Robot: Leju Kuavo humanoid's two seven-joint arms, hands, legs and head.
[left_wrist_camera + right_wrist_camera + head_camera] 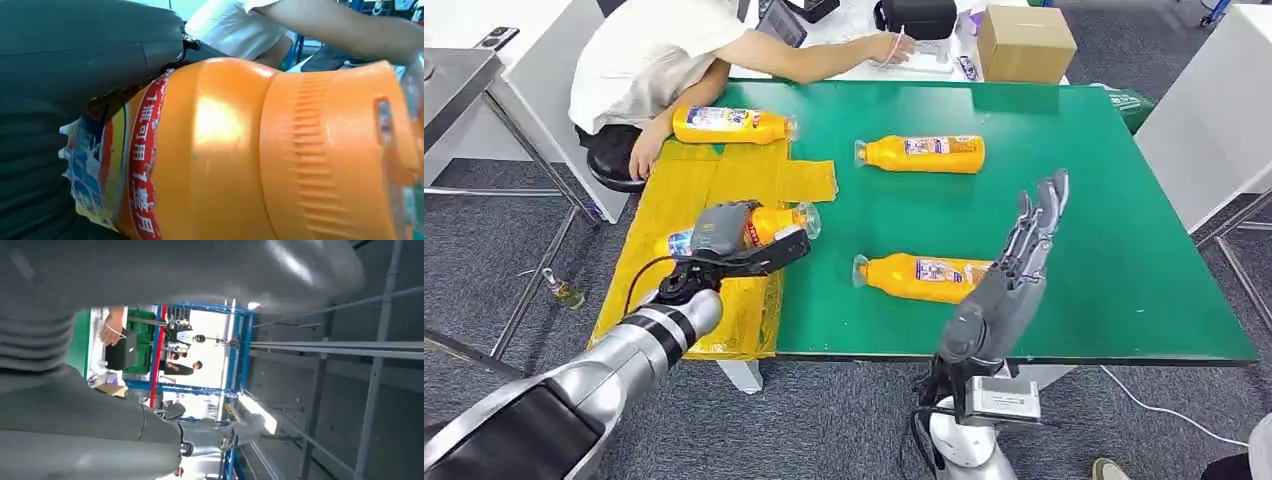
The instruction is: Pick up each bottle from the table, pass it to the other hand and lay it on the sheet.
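My left hand (pixel 739 243) grips an orange bottle (pixel 776 222) with a clear cap, lying sideways over the yellow sheet (pixel 714 190) at the table's left. The left wrist view has the same bottle (pixel 260 155) close up against my grey thumb (pixel 90 50). A second orange bottle (pixel 729 124) lies on the sheet's far end. Two more lie on the green table (pixel 1114 250): one (pixel 924 153) at mid-table, one (pixel 919 276) near the front edge. My right hand (pixel 1029 240) is raised above the front bottle's right end, fingers straight and pointing up, holding nothing.
A person in a white shirt (pixel 654 60) sits at the far left corner, one hand (pixel 646 150) near the sheet's far bottle. A cardboard box (pixel 1024 42) and a black case (pixel 919 18) stand behind the table. A white cabinet (pixel 1214 110) is on the right.
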